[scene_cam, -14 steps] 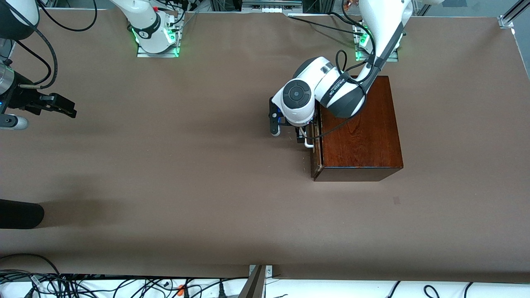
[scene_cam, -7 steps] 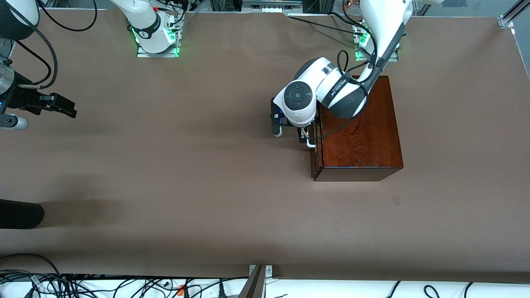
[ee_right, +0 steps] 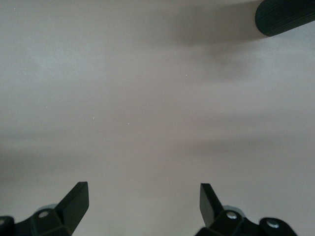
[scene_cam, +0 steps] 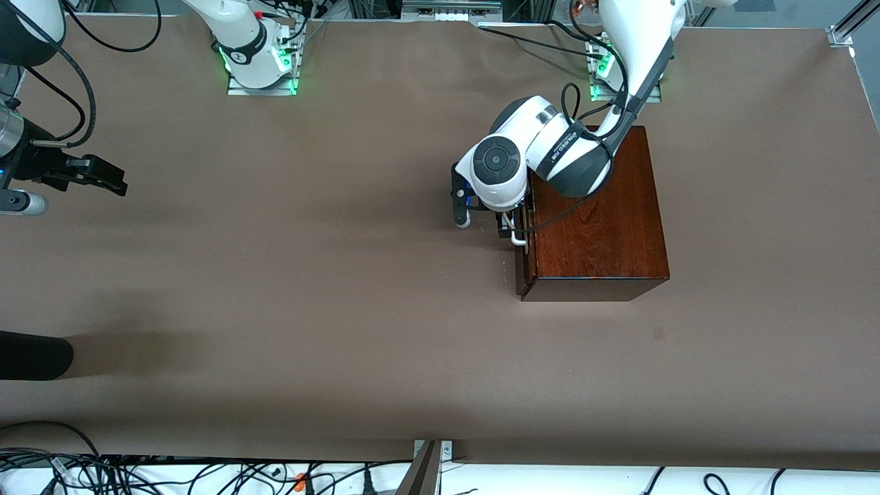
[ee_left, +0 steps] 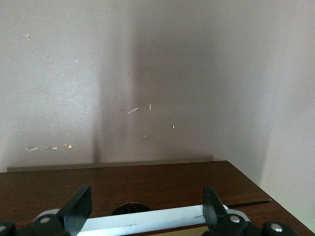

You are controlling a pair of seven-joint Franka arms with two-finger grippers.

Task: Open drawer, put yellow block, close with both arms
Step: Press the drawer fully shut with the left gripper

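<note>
The dark mahogany box stands toward the left arm's end of the table. Its drawer shows only a thin sliver out of the box. My left gripper is low in front of the drawer front, open, with the white loop handle lying between its wide-apart fingers, ungripped. The handle peeks out under the wrist. My right gripper waits open above bare table at the right arm's end, its fingers holding nothing. The yellow block is out of view.
A black rounded object pokes in at the table's edge at the right arm's end, nearer the front camera; it also shows in the right wrist view. Brown table stretches between the arms. Cables lie past the front edge.
My left hand has shifted slightly toward the box, and the drawer front with its handle sits a little closer to it. The right arm has not moved.
</note>
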